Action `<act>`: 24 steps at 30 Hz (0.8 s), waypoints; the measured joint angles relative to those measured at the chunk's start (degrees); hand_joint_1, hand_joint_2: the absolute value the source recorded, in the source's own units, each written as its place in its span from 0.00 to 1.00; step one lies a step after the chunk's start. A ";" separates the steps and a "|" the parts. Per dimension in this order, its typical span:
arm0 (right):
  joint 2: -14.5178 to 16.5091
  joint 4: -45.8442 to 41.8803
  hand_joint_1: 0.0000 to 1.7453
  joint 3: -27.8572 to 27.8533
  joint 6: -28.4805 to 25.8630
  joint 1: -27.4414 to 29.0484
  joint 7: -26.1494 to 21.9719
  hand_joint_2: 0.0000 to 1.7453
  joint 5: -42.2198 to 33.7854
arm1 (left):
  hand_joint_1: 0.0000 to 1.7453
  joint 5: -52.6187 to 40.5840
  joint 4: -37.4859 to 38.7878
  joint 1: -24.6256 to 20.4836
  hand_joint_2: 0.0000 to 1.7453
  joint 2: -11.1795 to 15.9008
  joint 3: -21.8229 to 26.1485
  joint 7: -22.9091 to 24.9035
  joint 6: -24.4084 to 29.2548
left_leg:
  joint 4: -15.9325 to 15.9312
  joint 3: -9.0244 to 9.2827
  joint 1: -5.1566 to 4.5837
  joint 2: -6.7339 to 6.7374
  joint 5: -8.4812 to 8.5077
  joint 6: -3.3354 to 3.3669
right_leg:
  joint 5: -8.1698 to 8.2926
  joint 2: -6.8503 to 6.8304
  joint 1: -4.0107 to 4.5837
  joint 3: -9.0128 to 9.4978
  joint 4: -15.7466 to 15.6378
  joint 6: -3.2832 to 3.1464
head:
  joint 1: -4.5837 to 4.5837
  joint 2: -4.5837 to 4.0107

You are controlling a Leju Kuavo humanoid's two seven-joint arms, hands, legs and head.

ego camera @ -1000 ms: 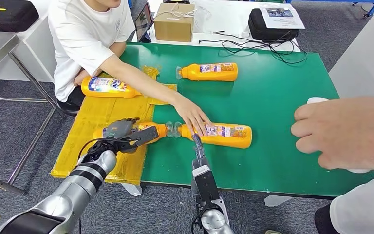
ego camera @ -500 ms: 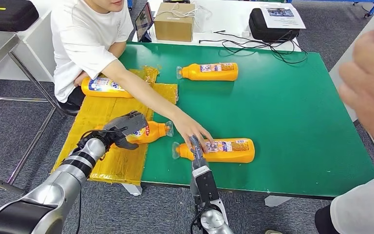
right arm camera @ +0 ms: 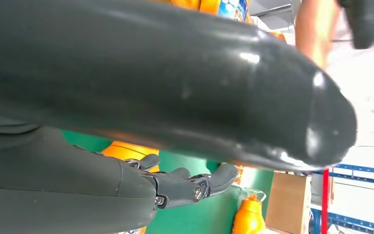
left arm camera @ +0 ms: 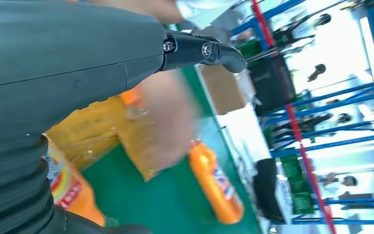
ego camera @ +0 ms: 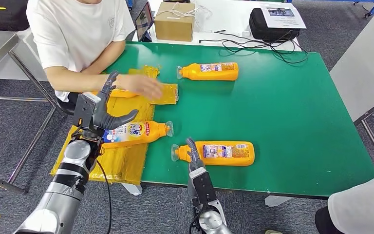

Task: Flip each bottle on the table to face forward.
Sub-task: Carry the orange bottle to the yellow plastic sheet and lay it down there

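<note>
The left hand point(ego camera: 97, 113) is open above the near-left bottle point(ego camera: 136, 132) lying across the yellow mat point(ego camera: 121, 161) and green surface point(ego camera: 292, 112), while the right hand point(ego camera: 193, 151), also open, is above the neck of the front bottle point(ego camera: 221, 152).

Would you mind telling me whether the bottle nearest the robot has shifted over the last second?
Yes. The near bottle has slid toward the table's front edge and slightly left; its cap was beside the other bottle, now apart.
</note>
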 joint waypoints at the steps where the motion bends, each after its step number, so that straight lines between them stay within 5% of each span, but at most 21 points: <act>1: 0.01 0.11 0.00 0.05 0.00 -0.03 -0.02 0.00 0.02 | 0.00 0.24 -0.93 0.30 1.00 -0.07 0.00 -0.22 0.23 | 0.00 0.00 0.00 0.00 0.00 0.00 | 0.00 0.00 0.00 0.00 0.00 0.00 | 0.01 0.00; 5: -0.04 0.32 0.00 0.30 -0.32 -0.08 -0.04 0.00 0.19 | 0.00 3.10 -5.36 1.99 1.00 -0.45 0.08 -2.78 2.68 | 0.00 0.02 0.00 0.00 0.00 0.00 | 0.01 0.01 0.01 0.00 0.01 0.00 | -0.01 0.00; 9: -0.58 0.13 0.00 1.15 -5.35 0.18 0.90 1.00 6.26 | 0.00 8.28 -13.20 5.15 1.00 -1.24 0.12 -3.95 4.26 | 0.00 0.01 0.00 0.01 -0.01 0.00 | 0.00 0.01 0.00 -0.01 0.01 0.00 | -0.01 0.00; 12: -2.88 -0.39 0.00 2.55 -11.33 0.11 7.48 1.00 20.94 | 0.00 13.20 -19.67 9.04 1.00 -1.98 -0.28 -4.02 1.71 | 0.00 0.00 -0.03 0.01 -0.04 0.01 | -0.02 0.01 -0.04 -0.01 -0.02 0.00 | -0.03 0.00; 18: -12.40 0.64 0.00 0.76 -15.42 -4.99 25.24 1.00 45.34 | 0.00 20.53 -27.25 20.12 1.00 -3.01 -1.01 -3.55 -6.99 | 0.01 -0.03 -0.21 -0.01 -0.06 0.06 | 0.02 0.01 -0.21 -0.01 -0.08 0.08 | -0.01 0.00; 24: -18.45 4.99 0.00 -3.00 -12.15 -11.75 30.77 1.00 55.88 | 0.00 18.34 -28.96 27.05 1.00 -4.48 -1.40 -3.00 -8.72 | 0.03 -0.03 -0.21 -0.03 0.00 0.13 | 0.09 0.00 -0.20 0.00 -0.10 0.17 | -0.02 0.00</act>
